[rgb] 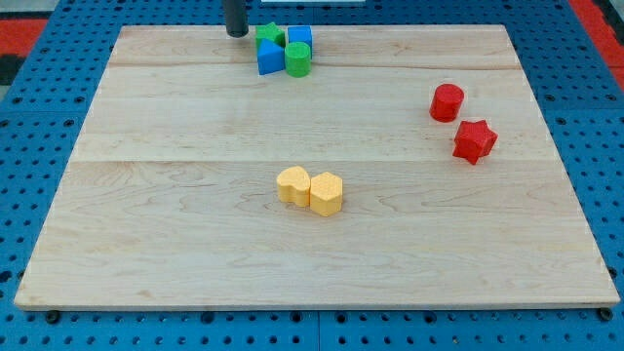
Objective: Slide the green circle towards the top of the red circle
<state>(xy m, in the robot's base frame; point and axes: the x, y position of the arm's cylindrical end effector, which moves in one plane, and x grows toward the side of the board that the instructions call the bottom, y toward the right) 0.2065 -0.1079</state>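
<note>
Pale wooden board (195, 244) on blue pegboard (58, 68). Two yellow blocks (310, 188) touching, centre. Red star block (475, 140) right. Two blue blocks (270, 57), green star block (270, 35) top.

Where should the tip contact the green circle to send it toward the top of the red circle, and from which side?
Press my tip on the green circle at its left face, pushing toward the view's right, to above the red circle. The blue blocks crowd that side, so entry is tight.

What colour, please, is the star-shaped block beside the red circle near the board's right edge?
Red, like the red circle; the star-shaped block shows clearly in the camera view.
</note>
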